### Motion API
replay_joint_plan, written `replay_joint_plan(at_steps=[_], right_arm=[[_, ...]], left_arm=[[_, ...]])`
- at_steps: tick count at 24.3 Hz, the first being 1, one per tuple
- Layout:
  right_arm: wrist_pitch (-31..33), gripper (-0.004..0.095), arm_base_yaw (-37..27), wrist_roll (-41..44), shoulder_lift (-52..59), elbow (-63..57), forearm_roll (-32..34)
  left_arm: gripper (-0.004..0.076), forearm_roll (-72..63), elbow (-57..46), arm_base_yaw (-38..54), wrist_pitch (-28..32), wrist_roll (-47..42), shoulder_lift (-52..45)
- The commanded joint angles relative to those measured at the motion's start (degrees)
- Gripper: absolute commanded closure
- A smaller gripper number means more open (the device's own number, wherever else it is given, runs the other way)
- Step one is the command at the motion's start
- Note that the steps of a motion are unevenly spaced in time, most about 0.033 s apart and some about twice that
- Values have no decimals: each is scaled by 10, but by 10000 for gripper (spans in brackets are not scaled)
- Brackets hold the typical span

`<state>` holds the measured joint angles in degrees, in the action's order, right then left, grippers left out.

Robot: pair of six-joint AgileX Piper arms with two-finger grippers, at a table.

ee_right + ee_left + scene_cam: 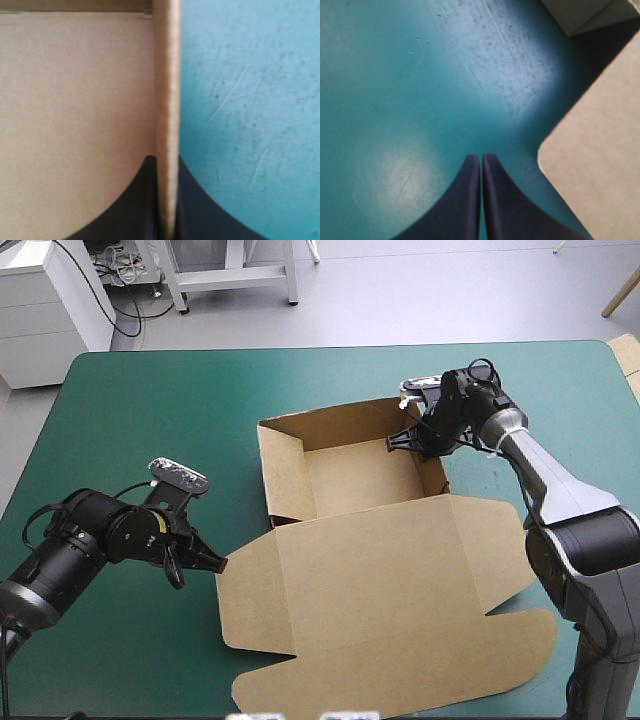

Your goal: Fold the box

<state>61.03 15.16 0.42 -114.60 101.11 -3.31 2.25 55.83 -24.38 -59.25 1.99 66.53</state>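
Observation:
The brown box (360, 540) stands mid-table as an open tray with raised walls, and its lid lies flat toward the near edge. My right gripper (412, 438) is at the tray's right wall, near the far corner. In the right wrist view the wall's edge (167, 115) runs up between my two black fingers (195, 210), which are shut on it. My left gripper (212, 562) rests low over the teal-green cover, just left of the flat lid's left corner (590, 175). Its fingers (481, 200) meet in one point with nothing between them.
The tray's near-left corner (585, 15) shows ahead of the left gripper. Bare teal-green cover (140, 410) stretches left of the box and along the far side. The lid's flaps (500, 640) reach close to the table's near edge.

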Motion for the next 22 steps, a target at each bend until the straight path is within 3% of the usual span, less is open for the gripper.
replay_joint_plan(at_steps=[1,5,14,22], right_arm=[[-8,928,-4,-4,32,17,3],[-17,928,-4,-31,37,24,19],[-10,928,-38,-69,75,99,149],[8,929,-267,-82,81,151,128]], left_arm=[[731,-5,13,-3,18,-6,-15],[731,-5,13,-3,18,-6,-15],[731,-5,13,-3,18,-6,-15],[731,1,13,-3,18,-6,-15]])
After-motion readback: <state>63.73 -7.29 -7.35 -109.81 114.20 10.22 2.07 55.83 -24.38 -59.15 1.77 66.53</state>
